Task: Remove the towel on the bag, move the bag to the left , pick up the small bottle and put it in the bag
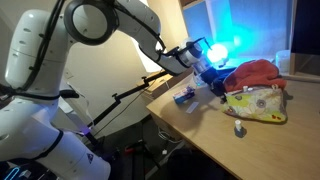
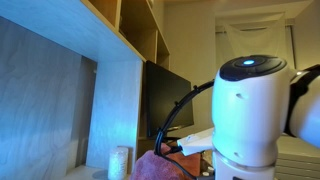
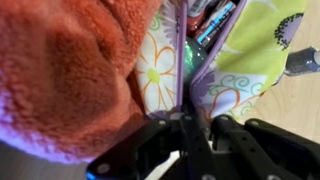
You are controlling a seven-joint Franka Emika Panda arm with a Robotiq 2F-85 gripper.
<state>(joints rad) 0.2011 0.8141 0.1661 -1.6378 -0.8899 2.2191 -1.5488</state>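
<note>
Towel (image 1: 255, 70), red-orange, lies heaped on the flowered bag (image 1: 258, 104) toward the far edge of the tabletop (image 1: 200, 128) in an exterior view. The gripper (image 1: 208, 68) is low at the towel's end. What looks like the small bottle (image 1: 238, 128) stands just beside the bag, on the side of the near edge, and a blue item (image 1: 183, 97) lies apart from both. From this angle I cannot tell whether the jaws stand apart or together. A pull along the table could drag the bag into the bottle and tip it over

In an exterior view the arm's white joint (image 2: 248, 110) fills the right of the frame. Only a corner of the towel (image 2: 158, 168) shows, so contact cannot be checked here

In the wrist view the gripper (image 3: 187, 140) sits right over the end of the bag's zip. The bag's zip gapes, with packets inside. Finger spacing is narrow. The likely slip is pinching bag cloth along with towel, which would lift both and could spill the contents. The bottle (image 3: 303, 62) is near the bag's side
</note>
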